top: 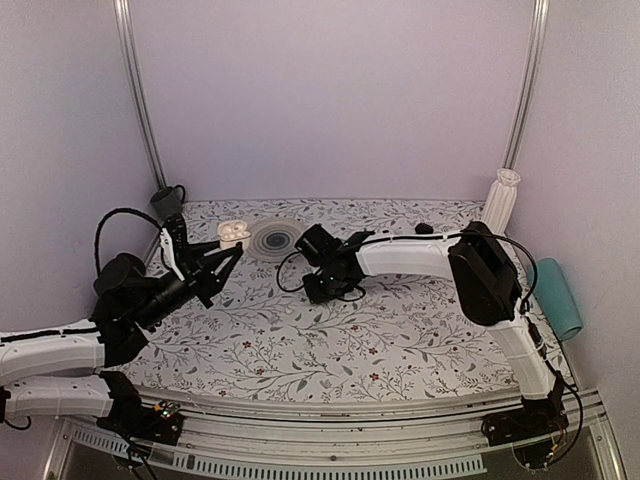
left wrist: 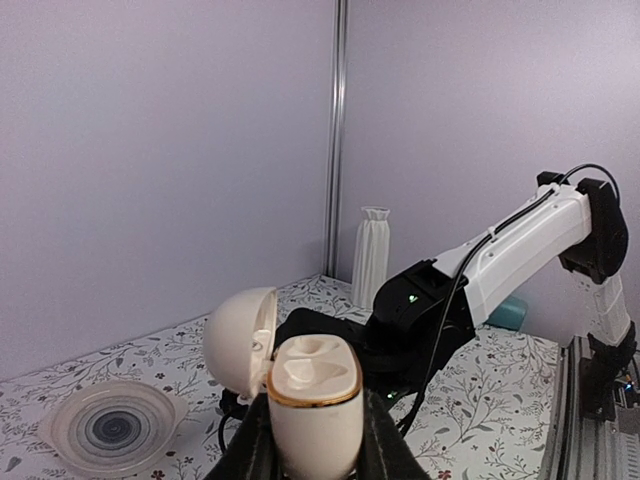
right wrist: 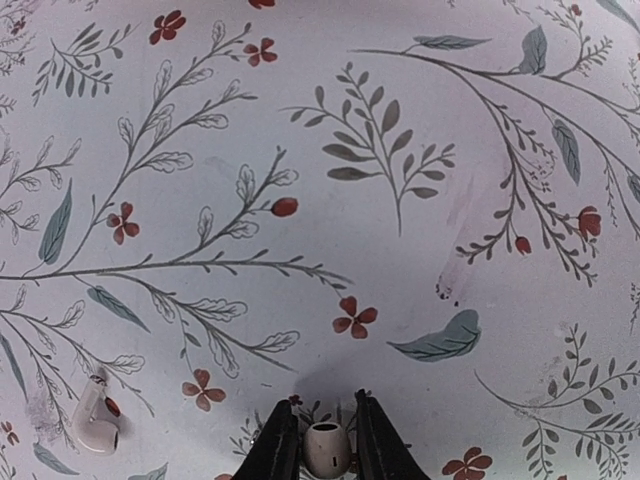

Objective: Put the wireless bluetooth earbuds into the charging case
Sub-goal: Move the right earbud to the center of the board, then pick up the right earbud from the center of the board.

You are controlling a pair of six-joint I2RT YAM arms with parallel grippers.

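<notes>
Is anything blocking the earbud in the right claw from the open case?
Nothing visible does. The left gripper holds the case lid open, wells empty; between it and the earbud only a low dish lies on the table.

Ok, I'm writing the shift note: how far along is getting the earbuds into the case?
Done: the left fingers grip the charging case, its lid open, nothing inside yet. In hand: the right fingers look closed on one earbud. Left: carry it over, seat it, then fetch the second earbud lying on the table nearby and seat that too.
</notes>
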